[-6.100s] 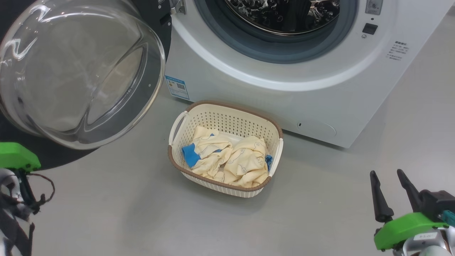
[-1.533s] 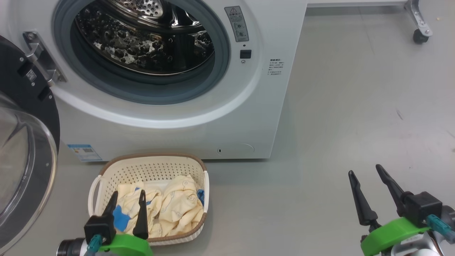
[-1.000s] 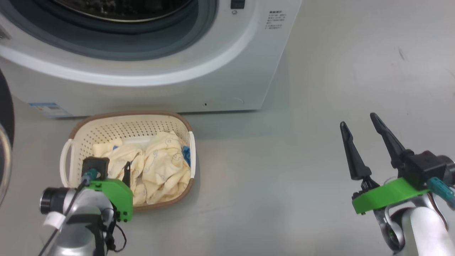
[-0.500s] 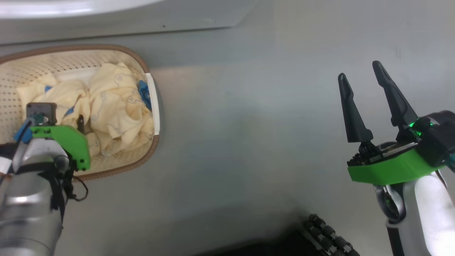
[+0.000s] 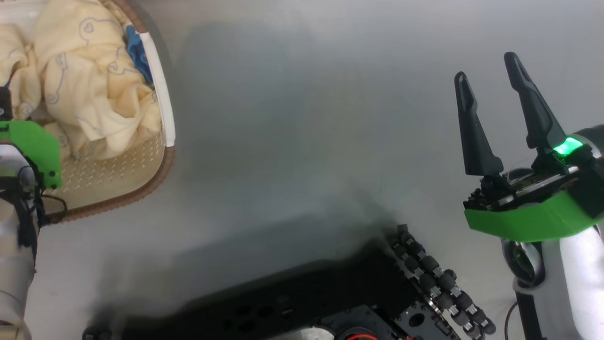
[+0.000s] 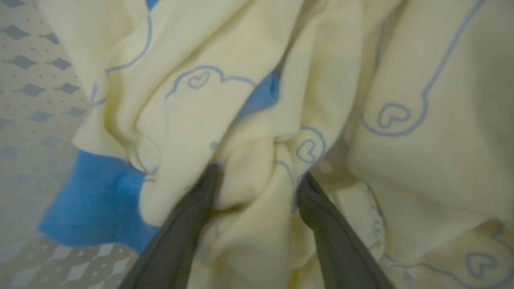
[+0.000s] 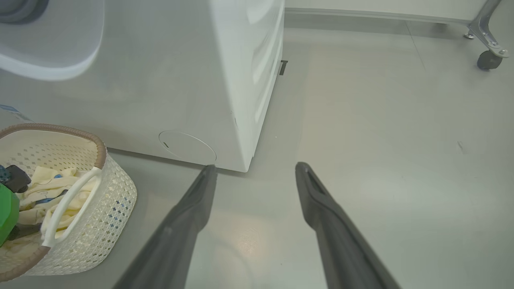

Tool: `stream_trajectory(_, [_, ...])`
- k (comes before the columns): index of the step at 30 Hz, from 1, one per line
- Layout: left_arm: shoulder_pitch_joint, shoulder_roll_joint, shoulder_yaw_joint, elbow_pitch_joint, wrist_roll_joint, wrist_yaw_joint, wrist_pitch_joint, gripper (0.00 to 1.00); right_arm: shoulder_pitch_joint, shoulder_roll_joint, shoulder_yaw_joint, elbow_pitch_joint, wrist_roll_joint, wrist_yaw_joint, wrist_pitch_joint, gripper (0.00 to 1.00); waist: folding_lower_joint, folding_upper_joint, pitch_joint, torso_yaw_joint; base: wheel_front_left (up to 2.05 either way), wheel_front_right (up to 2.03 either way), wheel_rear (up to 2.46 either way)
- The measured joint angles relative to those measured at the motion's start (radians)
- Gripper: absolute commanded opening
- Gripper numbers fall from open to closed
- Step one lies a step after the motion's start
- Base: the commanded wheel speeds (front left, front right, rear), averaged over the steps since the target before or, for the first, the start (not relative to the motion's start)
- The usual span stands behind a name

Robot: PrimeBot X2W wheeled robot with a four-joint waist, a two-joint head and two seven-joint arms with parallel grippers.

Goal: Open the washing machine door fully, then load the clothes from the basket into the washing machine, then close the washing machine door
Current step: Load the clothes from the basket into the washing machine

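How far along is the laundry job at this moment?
Done: door apparently open, since the washing machine shows bare gasket. In hand: the open left gripper straddles a fold of the clothes in the basket; nothing gripped yet. Left: loading, closing the door. The right gripper hovers open.

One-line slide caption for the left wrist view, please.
Open left gripper straddles a fold of the clothes in the basket.
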Motion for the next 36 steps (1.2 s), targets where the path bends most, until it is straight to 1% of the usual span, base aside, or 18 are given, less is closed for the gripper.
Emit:
stream_trajectory(2, [-0.009,0.003,-0.001,0.001,0.007,0.02,0.007,1.0,0.0,0.0,0.0,0.0,0.002,0.0,0.0,1.0,0.0,0.0,0.02,0.003,0.0,0.0,0.0])
stream_trajectory(4, [-0.019,-0.007,0.0,0.001,0.002,0.019,0.012,1.0,0.002,0.0,-0.001,0.0,0.002,0.0,0.0,1.0,0.0,0.0,0.029,0.013,0.0,0.0,0.0])
stream_trajectory(8, [-0.025,-0.007,0.001,0.002,-0.012,0.018,0.012,1.0,0.003,0.0,0.003,-0.006,0.003,0.0,0.0,1.0,0.0,0.0,0.039,0.024,0.0,0.0,0.0])
stream_trajectory(9, [-0.025,-0.008,0.002,0.002,-0.015,0.017,0.012,0.45,0.003,0.0,0.004,-0.009,0.004,0.0,0.0,1.0,0.0,0.0,0.04,0.025,0.0,0.0,0.0])
stream_trajectory(10, [-0.025,-0.008,0.002,0.003,-0.019,0.013,0.012,0.0,0.004,0.0,0.005,-0.01,0.005,0.0,0.0,1.0,0.0,0.0,0.04,0.025,0.0,0.0,0.0])
stream_trajectory(12, [-0.025,-0.008,0.001,0.003,-0.022,0.008,0.012,0.0,0.004,0.0,0.005,-0.01,0.005,0.0,0.0,1.0,0.0,0.0,0.041,0.026,0.0,0.0,0.0])
stream_trajectory(16, [-0.026,-0.007,-0.008,0.006,-0.023,-0.009,-0.034,0.0,0.004,0.0,0.002,-0.01,0.007,0.0,0.0,1.0,-0.0001,0.0,0.041,0.03,0.0,0.0,0.0])
stream_trajectory(19, [-0.031,-0.006,-0.011,0.004,-0.029,-0.01,-0.088,0.0,0.003,0.0,-0.005,-0.007,0.009,0.0,0.0,1.0,-0.0001,0.0,0.04,0.037,0.0,0.0,0.0])
stream_trajectory(23, [-0.032,-0.017,-0.006,-0.005,-0.053,-0.025,-0.178,0.0,-0.007,-0.001,-0.026,0.002,0.008,0.0,0.0,1.0,-0.0001,0.0,0.015,0.052,0.0,0.0,0.0])
stream_trajectory(26, [-0.032,-0.028,0.0,-0.007,-0.063,-0.026,-0.209,0.0,-0.011,-0.001,-0.036,0.005,0.008,0.0,-0.003,1.0,-0.0001,0.0,-0.005,0.06,0.0,0.0,0.0])
stream_trajectory(30, [-0.026,-0.062,-0.008,-0.033,-0.067,-0.026,-0.249,0.0,-0.009,-0.001,-0.057,0.01,0.0,0.0,-0.003,1.0,-0.0001,0.0,-0.054,0.082,0.0,0.0,0.0])
stream_trajectory(33, [0.0,-0.096,0.008,-0.081,-0.091,-0.026,-0.261,0.0,-0.001,-0.001,-0.074,0.013,-0.012,0.0,-0.003,1.0,-0.0002,0.0001,-0.096,0.099,0.0,0.0,0.0])
stream_trajectory(36, [0.061,-0.113,0.024,-0.179,-0.112,-0.024,-0.261,0.0,0.019,-0.001,-0.091,0.023,-0.021,0.0,-0.003,1.0,-0.0002,0.0,-0.142,0.115,0.0,0.0,0.0])
